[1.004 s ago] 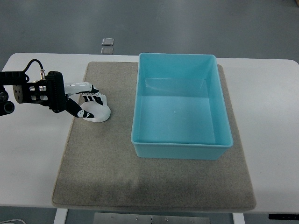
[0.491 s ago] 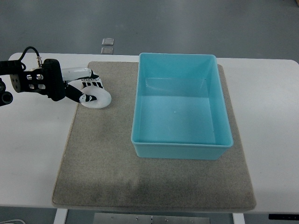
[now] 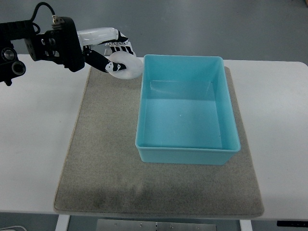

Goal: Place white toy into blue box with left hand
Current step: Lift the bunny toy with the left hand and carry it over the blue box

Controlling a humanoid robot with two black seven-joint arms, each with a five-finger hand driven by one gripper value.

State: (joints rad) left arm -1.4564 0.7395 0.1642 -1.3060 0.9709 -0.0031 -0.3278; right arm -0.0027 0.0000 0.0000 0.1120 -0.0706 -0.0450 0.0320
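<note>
Toy lifted, nearly at the box.
Your left hand [image 3: 108, 53] grips the round white plastic toy [image 3: 124, 66], now raised off the grey mat [image 3: 103, 159] to the blue plastic box's [image 3: 186, 151] far-left corner; release comes next.

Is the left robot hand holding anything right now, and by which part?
Yes: the left robot hand grips the white toy, a ring shape, by its left side, with the fingers curled over it. The rest of the ring sticks out toward the blue box.

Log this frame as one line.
left hand: shut on white toy | toy: lifted, beside blue box far-left corner | box: empty | right: unseen
</note>
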